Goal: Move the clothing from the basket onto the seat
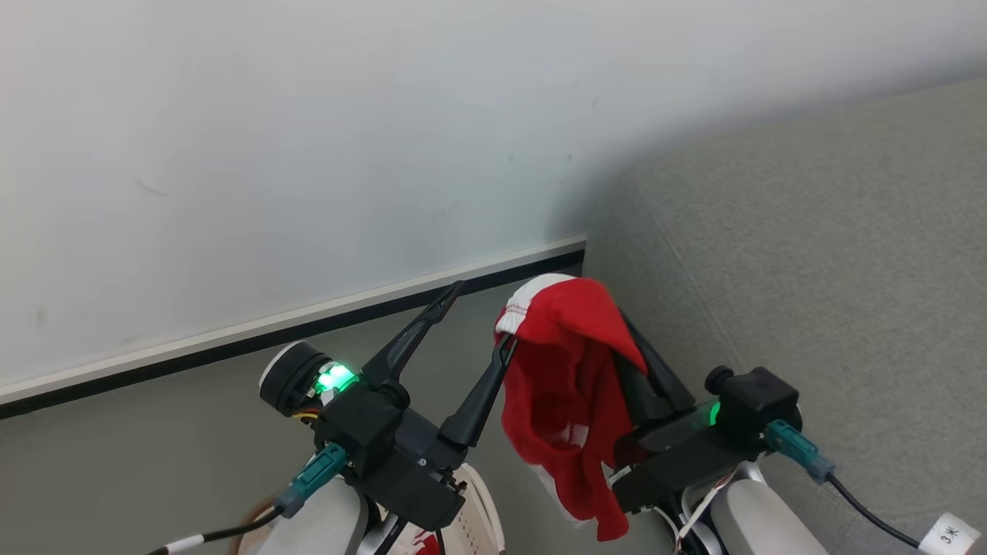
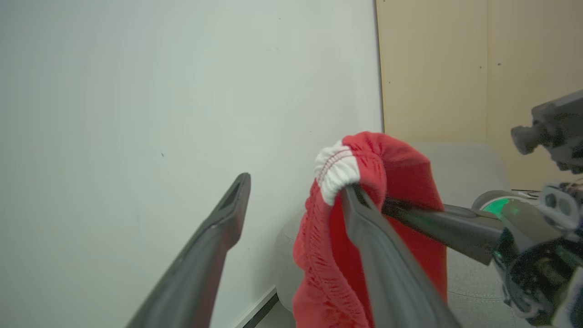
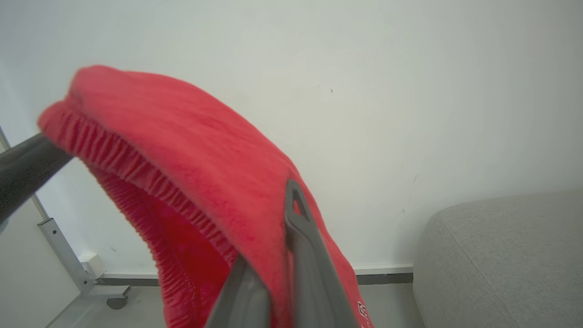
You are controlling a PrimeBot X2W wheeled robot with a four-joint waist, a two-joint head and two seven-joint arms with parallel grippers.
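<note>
A red mesh garment with a red waistband and a white side stripe hangs draped over my right gripper, which is shut on it, raised beside the grey seat. In the right wrist view the cloth covers one finger of that gripper. My left gripper stands open just left of the garment. In the left wrist view, the inner finger of my left gripper touches the white part of the waistband. A corner of the white perforated basket shows at the bottom edge, with a bit of red clothing in it.
A white wall with a pale baseboard runs behind, over grey floor. A metal frame leg on a caster stands by the wall. A beige panel rises behind the seat.
</note>
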